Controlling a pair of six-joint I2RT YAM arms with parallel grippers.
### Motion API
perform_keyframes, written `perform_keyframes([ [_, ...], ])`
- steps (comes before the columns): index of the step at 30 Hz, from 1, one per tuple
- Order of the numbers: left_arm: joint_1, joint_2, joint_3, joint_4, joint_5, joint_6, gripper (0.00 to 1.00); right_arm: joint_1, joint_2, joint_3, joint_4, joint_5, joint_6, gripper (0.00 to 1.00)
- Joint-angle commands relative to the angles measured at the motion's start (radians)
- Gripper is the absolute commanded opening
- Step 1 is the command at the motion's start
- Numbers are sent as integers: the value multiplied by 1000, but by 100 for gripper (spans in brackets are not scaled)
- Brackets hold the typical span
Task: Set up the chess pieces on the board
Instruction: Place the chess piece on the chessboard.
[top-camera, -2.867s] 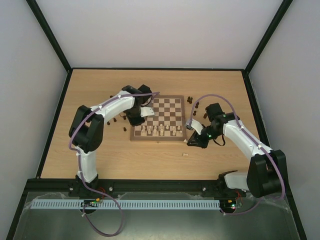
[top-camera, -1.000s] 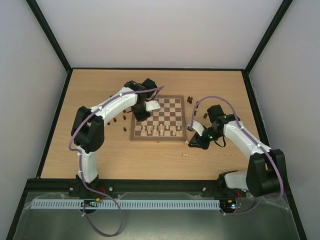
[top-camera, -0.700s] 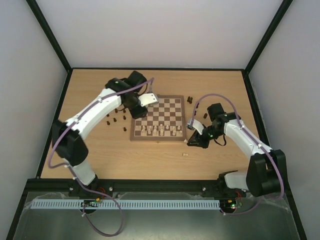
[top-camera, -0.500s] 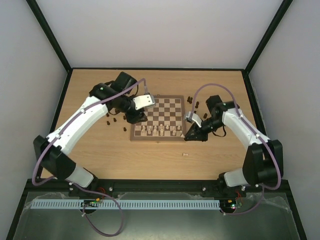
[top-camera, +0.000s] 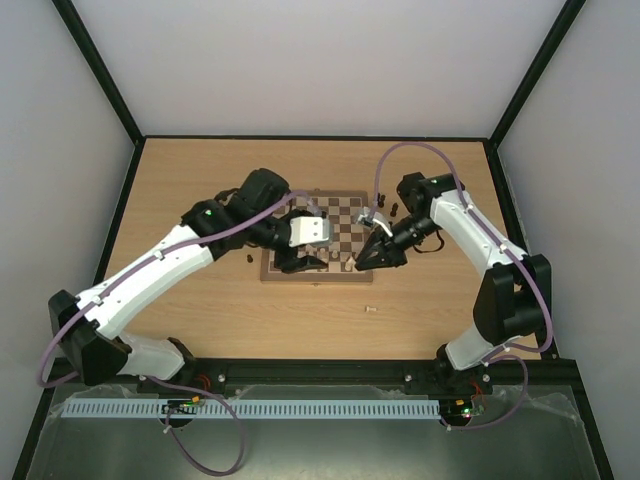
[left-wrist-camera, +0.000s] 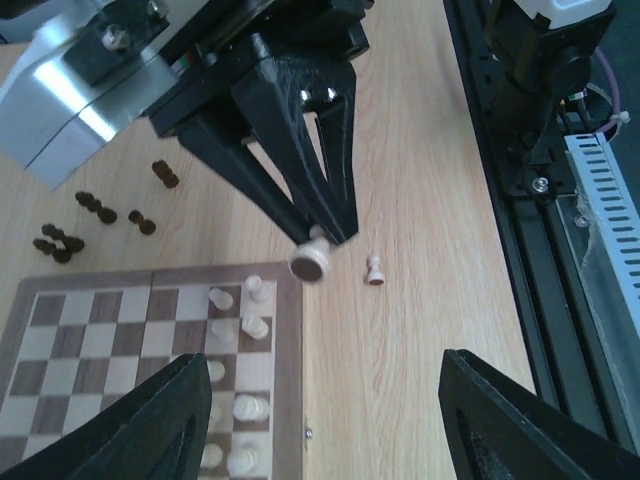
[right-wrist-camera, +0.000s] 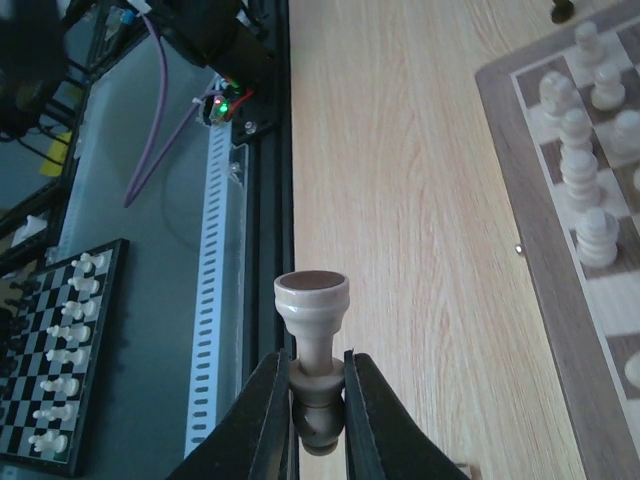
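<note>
The board (top-camera: 345, 212) lies mid-table, with pale chess pieces (top-camera: 322, 262) lined along its near rows. My right gripper (top-camera: 358, 263) hangs over the board's near right corner, shut on a pale piece (right-wrist-camera: 313, 298) that it pinches by the stem (left-wrist-camera: 310, 263), round base pointing away from the fingers. My left gripper (top-camera: 303, 262) hovers over the near left part of the board. Its fingers (left-wrist-camera: 150, 430) stand wide apart with nothing between them. Below it are the board (left-wrist-camera: 100, 340) and its pale pieces (left-wrist-camera: 250, 325).
Dark pieces (top-camera: 230, 240) stand on the table left of the board, more (top-camera: 385, 200) by its far right corner. A lone pale pawn (top-camera: 369, 308) lies on the table in front. The black rail (left-wrist-camera: 560, 250) edges the table. A small set-up chess set (right-wrist-camera: 60, 350) sits beyond it.
My left arm swung from the middle of the board's left edge to over its near rows and its jaws opened. My right gripper carried the pale piece leftward to the board's near right corner.
</note>
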Motion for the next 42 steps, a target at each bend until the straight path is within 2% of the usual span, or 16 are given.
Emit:
perform_keyframes([
  [1,-26,46,-9,120,-17,15,66,40,-2,55,-72,-39,19,6],
  [17,-76,86,-35,140,11,27,63,91,-11,131,-72,-62,56,7],
  [27,-85,100,-41,128,37,42,54,112,-7,157,-72,-59,65,7],
  [31,-87,108,-36,121,46,46,47,114,-6,155,-73,-57,65,7],
  [38,-90,127,-21,97,52,57,25,114,-3,154,-72,-55,61,7],
  [42,-92,132,-16,92,50,57,22,114,2,152,-73,-50,56,7],
])
